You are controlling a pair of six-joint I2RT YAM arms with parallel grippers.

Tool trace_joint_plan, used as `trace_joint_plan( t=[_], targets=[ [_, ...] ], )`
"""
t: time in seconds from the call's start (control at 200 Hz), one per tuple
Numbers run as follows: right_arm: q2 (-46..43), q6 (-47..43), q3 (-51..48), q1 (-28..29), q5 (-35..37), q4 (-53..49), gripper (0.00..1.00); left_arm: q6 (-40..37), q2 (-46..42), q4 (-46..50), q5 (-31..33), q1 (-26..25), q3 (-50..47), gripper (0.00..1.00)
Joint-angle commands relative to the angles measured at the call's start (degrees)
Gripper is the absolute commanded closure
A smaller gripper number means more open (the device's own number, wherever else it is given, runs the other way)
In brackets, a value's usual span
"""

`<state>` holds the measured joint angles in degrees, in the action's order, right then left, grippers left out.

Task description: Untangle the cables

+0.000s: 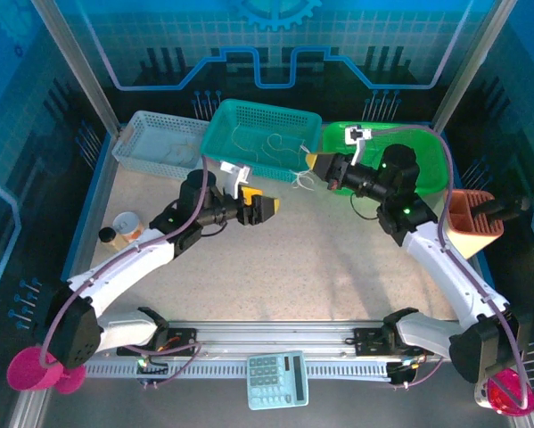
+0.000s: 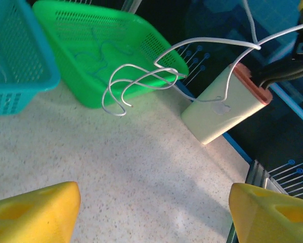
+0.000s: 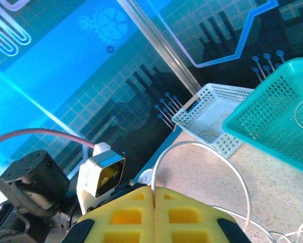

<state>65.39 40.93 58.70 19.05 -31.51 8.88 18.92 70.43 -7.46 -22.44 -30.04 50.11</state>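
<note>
Wire strand [image 2: 166, 71], thin, whitish and curly, looks light, springy. Right fingers [image 3: 181, 212] pinch it shut; left fingers [image 2: 35, 212] gape wide, empty, so I'd grab a free loop.

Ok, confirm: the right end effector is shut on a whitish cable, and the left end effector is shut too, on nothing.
Wrong on the left end effector: it is open, its yellow fingers wide apart in the left wrist view, on nothing. The right end effector is shut on the whitish cable.
</note>
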Motion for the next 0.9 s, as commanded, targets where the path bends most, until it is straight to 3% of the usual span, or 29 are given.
trace_joint_plan(
  t=[0.0, 0.11, 0.4, 0.895],
  targets=[
    [0.8, -0.5, 2.7, -0.4, -4.7, -2.0, 1.0, -9.0, -0.8, 2.6, -3.4, 0.5, 2.8, 0.21],
    [1.9, 0.0, 4.1, -0.2, -7.1, -2.1, 1.0, -12.3, -1.2, 2.5, -3.4, 0.7, 3.7, 0.22],
    [4.9, 0.3, 7.8, 1.6, -13.0, -3.5, 1.0, -18.8, -1.4, 5.1, -5.3, 1.2, 7.0, 0.34],
    [7.8, -3.9, 13.3, 6.4, -16.1, -8.7, 1.0, -22.0, -1.6, 7.7, -6.9, 1.6, 9.7, 0.46]
  ],
)
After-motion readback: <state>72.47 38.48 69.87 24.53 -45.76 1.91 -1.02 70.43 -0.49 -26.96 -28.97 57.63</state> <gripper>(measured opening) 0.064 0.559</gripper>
